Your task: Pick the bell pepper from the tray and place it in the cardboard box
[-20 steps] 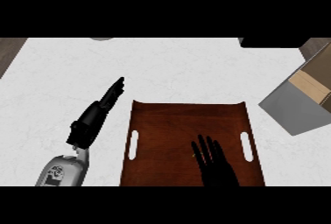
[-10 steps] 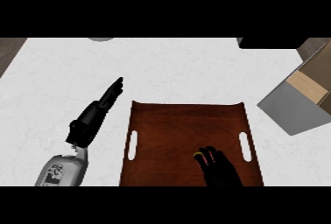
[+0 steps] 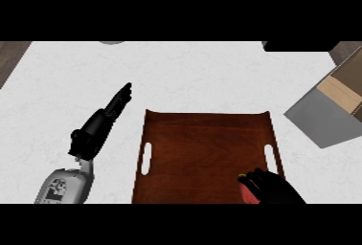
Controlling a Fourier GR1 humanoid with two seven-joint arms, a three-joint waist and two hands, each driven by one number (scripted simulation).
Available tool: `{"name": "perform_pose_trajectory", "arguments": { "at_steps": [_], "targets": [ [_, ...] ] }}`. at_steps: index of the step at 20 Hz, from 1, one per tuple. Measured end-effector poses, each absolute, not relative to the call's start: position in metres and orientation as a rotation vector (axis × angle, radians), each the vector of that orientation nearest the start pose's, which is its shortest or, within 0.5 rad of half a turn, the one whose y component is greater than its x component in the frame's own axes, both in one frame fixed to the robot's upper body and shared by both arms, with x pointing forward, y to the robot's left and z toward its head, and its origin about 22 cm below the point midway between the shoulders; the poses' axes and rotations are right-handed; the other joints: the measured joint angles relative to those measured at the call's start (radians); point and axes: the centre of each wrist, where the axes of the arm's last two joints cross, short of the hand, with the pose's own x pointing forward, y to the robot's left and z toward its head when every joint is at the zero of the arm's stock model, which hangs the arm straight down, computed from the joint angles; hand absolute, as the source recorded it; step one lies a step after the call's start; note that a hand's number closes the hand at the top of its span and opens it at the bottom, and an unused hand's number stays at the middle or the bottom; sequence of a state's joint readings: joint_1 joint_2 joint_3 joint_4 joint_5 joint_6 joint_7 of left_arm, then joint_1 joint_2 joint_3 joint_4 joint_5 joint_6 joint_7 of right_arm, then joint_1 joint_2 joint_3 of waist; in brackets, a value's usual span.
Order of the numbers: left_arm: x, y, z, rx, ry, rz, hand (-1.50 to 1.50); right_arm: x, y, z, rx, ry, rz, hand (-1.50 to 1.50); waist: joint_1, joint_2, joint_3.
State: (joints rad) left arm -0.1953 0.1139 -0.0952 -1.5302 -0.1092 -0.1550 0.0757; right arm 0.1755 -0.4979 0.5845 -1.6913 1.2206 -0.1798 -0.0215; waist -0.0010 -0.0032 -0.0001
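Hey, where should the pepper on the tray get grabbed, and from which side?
Round its body, from above on the right: the pepper lies low in the tray's near right corner, where the right hand curls over it. Only a red sliver shows, so its stem cannot be judged.

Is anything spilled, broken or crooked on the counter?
Nothing looks spilled or broken. The tray lies flat, the right hand curls over the red bell pepper at its near corner, and the cardboard box just sits turned at an angle.
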Motion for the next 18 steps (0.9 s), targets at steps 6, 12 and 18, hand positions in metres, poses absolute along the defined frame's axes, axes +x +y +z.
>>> {"name": "perform_pose_trajectory", "arguments": {
  "at_steps": [6,12,18],
  "targets": [
    [0.283,0.213,0.037,-0.032,-1.593,-0.432,0.0,0.169,-0.308,0.015,-0.743,-1.654,1.789,1.5,-0.017,0.003,0.005],
    [0.279,0.216,0.033,-0.02,-1.588,-0.42,0.0,0.183,-0.378,0.063,-0.666,-1.819,1.764,1.5,-0.034,0.0,0.005],
    [0.276,0.222,0.033,0.005,-1.588,-0.405,0.0,0.187,-0.434,0.11,-0.527,-1.96,1.646,1.5,-0.057,-0.008,0.004]
  ]
}}
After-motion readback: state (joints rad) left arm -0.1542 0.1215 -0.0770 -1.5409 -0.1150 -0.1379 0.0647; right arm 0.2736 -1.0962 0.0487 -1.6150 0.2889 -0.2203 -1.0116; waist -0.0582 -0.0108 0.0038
